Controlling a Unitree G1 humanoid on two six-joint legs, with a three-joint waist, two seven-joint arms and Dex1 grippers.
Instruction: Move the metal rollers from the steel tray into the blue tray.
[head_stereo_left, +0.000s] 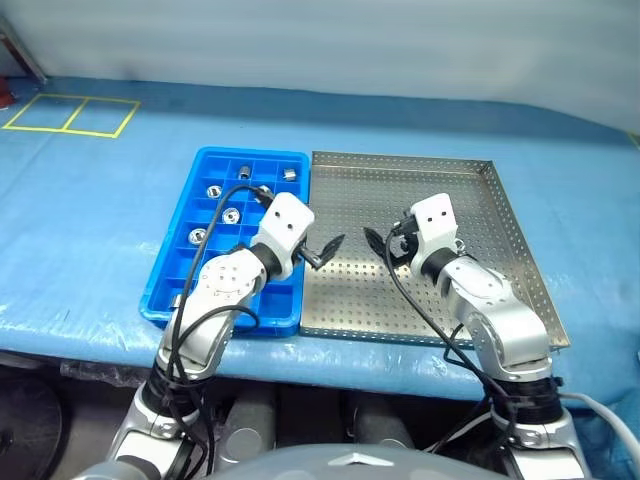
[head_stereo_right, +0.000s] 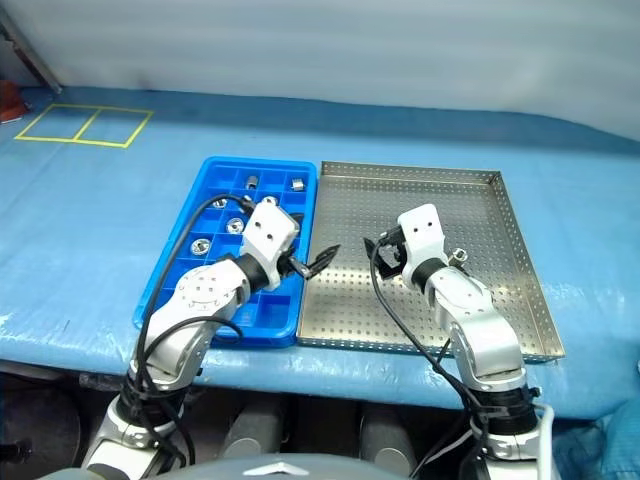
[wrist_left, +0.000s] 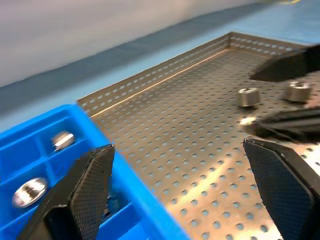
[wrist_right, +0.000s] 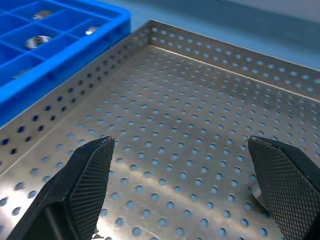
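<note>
- Left claw (head_stereo_left: 323, 252) hangs over the seam where the blue tray (head_stereo_left: 250, 153) meets the steel tray (head_stereo_left: 400, 158). Its fingers are spread wide with nothing between them.
- Right claw (head_stereo_left: 383, 245) sits low over the middle of the steel tray, nosing toward its far edge. It is also spread wide and carrying nothing.
- At least seven rollers (head_stereo_left: 213, 190) are home in the blue tray's compartments, most in its far half. The near rows hold one at the left.
- At least two rollers (wrist_left: 248, 96) wait on the steel tray, standing on end just beside each other, close by the right claw's fingers.
- The job now, I'd say, is a pick by the right claw, since it's the nearer one.
- Line up on one roller only. The pair stands close, so a sloppy close could knock the neighbour away.
- Bring the fingers down either side of the round wall before closing. These are small, slick and hard, so an off-centre pinch will likely squirt one out.
- Keep the fingertips just off the perforated sheet, where a tip could catch in the holes.
- Left claw should stay clear of that seam, because the right arm's route to the blue tray crosses there.
</note>
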